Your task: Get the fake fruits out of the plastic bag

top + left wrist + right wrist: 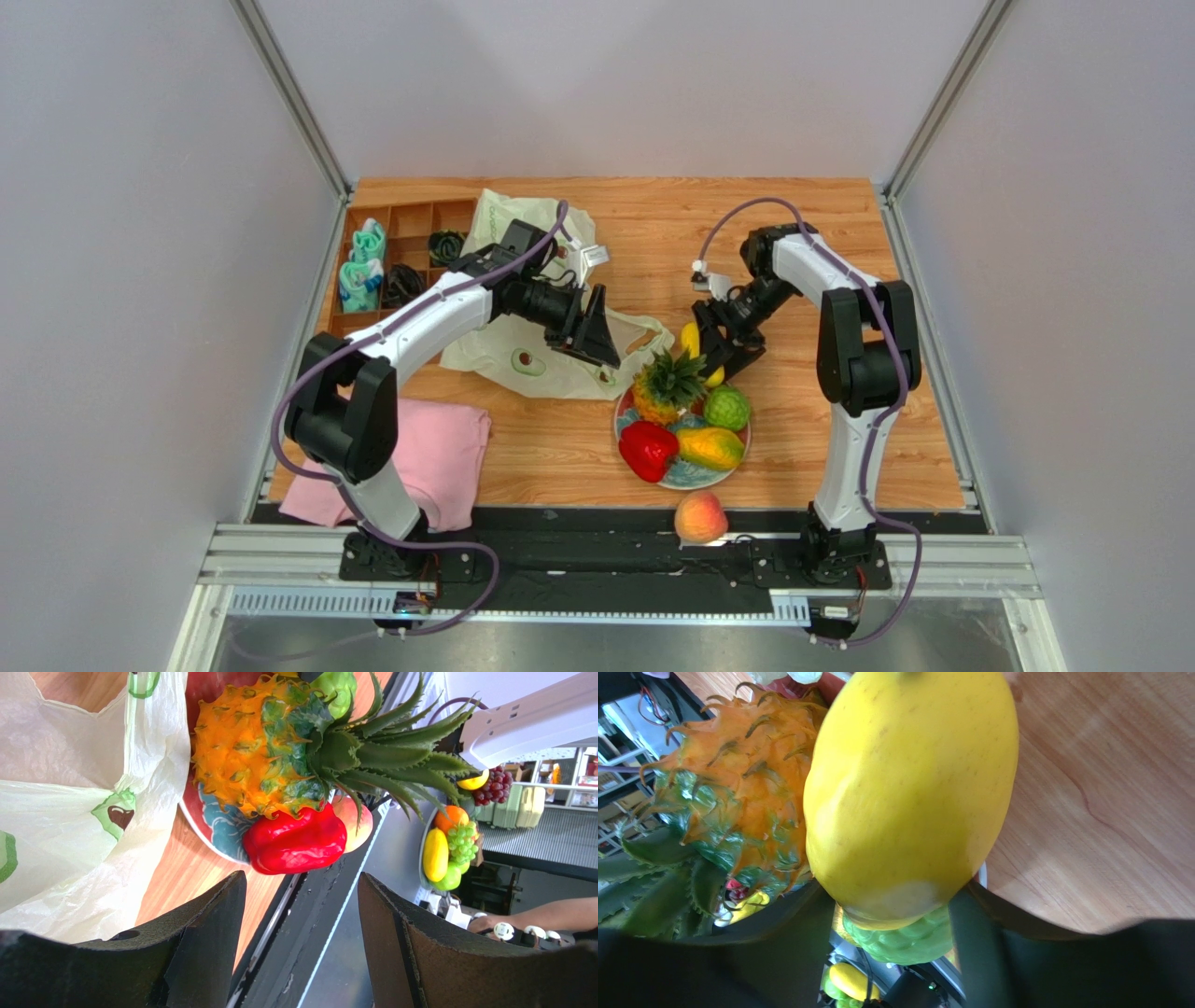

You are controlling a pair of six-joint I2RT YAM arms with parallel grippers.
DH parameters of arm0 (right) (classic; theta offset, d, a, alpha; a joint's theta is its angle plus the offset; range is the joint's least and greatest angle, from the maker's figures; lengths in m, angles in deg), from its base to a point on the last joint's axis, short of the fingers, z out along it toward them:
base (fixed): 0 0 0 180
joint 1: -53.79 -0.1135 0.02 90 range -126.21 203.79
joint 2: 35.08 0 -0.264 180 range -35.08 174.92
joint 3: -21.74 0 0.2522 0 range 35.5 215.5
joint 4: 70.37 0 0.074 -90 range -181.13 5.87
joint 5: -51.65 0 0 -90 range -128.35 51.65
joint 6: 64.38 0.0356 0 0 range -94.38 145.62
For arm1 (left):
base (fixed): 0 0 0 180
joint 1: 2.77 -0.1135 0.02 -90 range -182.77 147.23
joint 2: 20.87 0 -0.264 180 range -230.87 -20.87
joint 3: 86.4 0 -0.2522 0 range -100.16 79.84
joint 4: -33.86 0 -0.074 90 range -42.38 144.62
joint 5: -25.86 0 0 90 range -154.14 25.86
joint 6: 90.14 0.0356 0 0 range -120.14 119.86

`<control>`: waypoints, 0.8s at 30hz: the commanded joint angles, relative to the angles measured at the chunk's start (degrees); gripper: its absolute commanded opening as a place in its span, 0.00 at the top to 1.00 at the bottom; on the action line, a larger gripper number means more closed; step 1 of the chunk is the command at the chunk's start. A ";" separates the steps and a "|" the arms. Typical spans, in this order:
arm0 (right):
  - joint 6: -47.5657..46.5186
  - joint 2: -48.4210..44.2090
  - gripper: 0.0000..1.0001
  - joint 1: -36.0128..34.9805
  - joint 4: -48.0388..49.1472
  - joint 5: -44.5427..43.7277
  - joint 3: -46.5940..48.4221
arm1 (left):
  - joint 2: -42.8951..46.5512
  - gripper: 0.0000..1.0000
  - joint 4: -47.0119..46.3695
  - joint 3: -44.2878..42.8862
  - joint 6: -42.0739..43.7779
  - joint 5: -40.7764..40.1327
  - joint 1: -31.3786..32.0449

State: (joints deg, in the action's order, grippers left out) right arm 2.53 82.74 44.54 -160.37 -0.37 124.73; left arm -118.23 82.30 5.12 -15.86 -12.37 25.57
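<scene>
Fake fruits (648,451) mostly out, on flower-patterned round plate (217,829); yellow plastic fruit (906,791) between right hand's open fingers; left hand (302,903) released, empty; translucent avocado-print plastic bag (484,350) seemingly emptied.

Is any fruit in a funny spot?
Yes. The peach sits alone on the black rail, just off the near edge of the wooden table, while the pineapple and red pepper lie together on the plate.

A robotics lab test cell: grey panel walls (140,280), aluminium framing (292,91), robot arms (421,315) bolted at a wooden table (828,238).
</scene>
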 commanded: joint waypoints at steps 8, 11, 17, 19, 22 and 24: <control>-3.36 -1.10 0.03 -0.41 -6.63 -0.27 -0.37 | -0.90 0.32 -2.24 -1.48 -0.88 2.19 -0.30; -4.58 -1.80 0.00 0.03 -8.29 -1.06 1.11 | -0.90 0.32 -2.33 -1.57 -0.97 2.46 -0.30; -6.09 -4.87 0.00 0.38 -11.73 -9.82 8.50 | -0.29 0.32 -1.98 -1.31 -0.80 2.81 -0.30; -3.81 -6.55 0.00 0.47 -9.54 -12.13 9.47 | -0.02 0.32 -2.16 -1.05 -0.97 2.90 -0.30; 1.46 -6.64 0.00 0.38 -5.08 -16.08 11.66 | 0.15 0.32 -2.59 -1.13 -1.15 2.81 -0.30; 4.01 -6.03 0.00 0.12 -1.21 -21.17 12.81 | 0.24 0.32 -2.60 -1.31 -1.15 2.81 -0.30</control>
State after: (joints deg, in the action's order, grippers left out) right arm 0.93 78.68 44.67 -161.27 -12.46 134.19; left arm -119.13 81.19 5.12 -16.76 -10.95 25.57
